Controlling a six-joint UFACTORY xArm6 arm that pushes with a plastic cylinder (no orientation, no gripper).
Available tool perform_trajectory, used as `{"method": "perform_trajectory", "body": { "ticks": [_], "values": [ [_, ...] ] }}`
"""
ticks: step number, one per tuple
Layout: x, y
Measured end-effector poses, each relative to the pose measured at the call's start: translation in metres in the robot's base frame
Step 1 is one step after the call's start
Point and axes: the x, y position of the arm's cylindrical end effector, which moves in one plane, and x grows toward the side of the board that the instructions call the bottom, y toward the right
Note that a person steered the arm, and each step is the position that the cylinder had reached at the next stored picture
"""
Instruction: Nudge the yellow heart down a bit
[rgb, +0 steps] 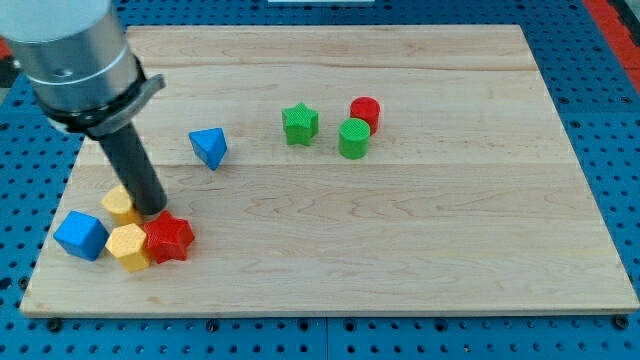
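The yellow heart (118, 204) lies near the board's lower left, partly hidden behind my rod. My tip (153, 211) rests on the board just right of the heart, touching or nearly touching it. Directly below are a yellow hexagon-like block (128, 246) and a red star (168, 238), side by side. A blue cube (81, 235) sits to the left of the yellow block.
A blue triangle (209, 147) lies up and right of my tip. A green star (299, 123), a green cylinder (353, 138) and a red cylinder (365, 112) cluster near the board's upper middle. The wooden board's left edge (62, 195) is close to the heart.
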Motion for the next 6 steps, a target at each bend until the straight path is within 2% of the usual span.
{"method": "perform_trajectory", "body": {
  "ticks": [1,2,3,4,5,6],
  "values": [
    [0.0,-0.007],
    [-0.019,0.018],
    [-0.049,0.013],
    [-0.058,-0.021],
    [-0.038,-0.045],
    [-0.014,-0.046]
  ]
}}
